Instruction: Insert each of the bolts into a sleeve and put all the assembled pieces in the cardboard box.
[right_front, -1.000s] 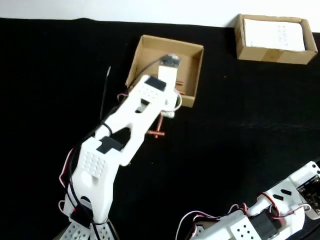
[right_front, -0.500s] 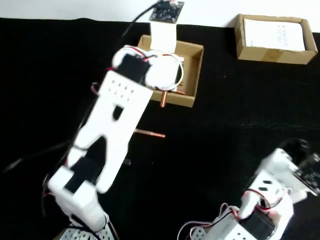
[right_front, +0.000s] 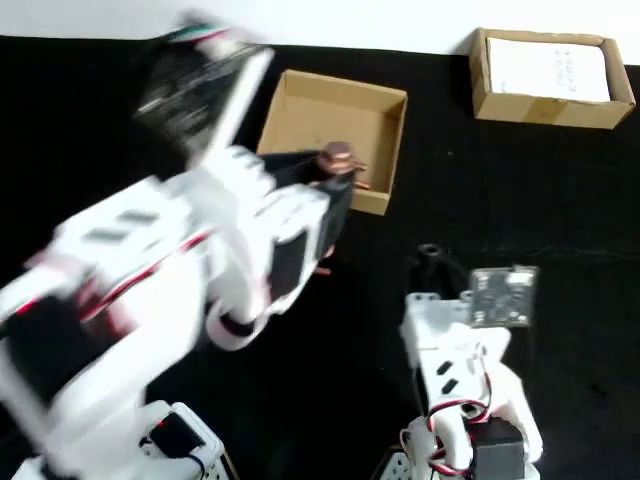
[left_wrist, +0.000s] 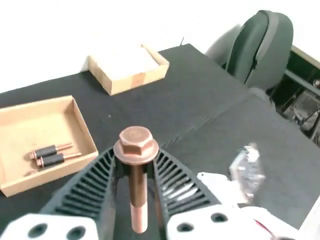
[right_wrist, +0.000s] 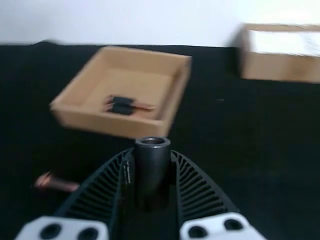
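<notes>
Your left gripper (left_wrist: 135, 160) has lifted clamping a bolt (left_wrist: 136, 145), your right gripper (right_wrist: 151, 156) swung in from three o'clock clasping a sleeve (right_wrist: 151, 170): insertion looks next.

**A:** Quick scan for lettering, anything to call out?

**B:** Nothing readable. The white sheet (right_front: 548, 68) lying in the small box (right_front: 545, 110) at the far corner of the table carries faint rows of print, and they're too small to make out.

**A:** And the bolt (left_wrist: 136, 141) head, or the sleeve (right_wrist: 151, 162)? A stamp, a number?

**B:** Can't tell on either one. Same for the circuit board (right_front: 503, 297): too blurred to read any marking.
</notes>
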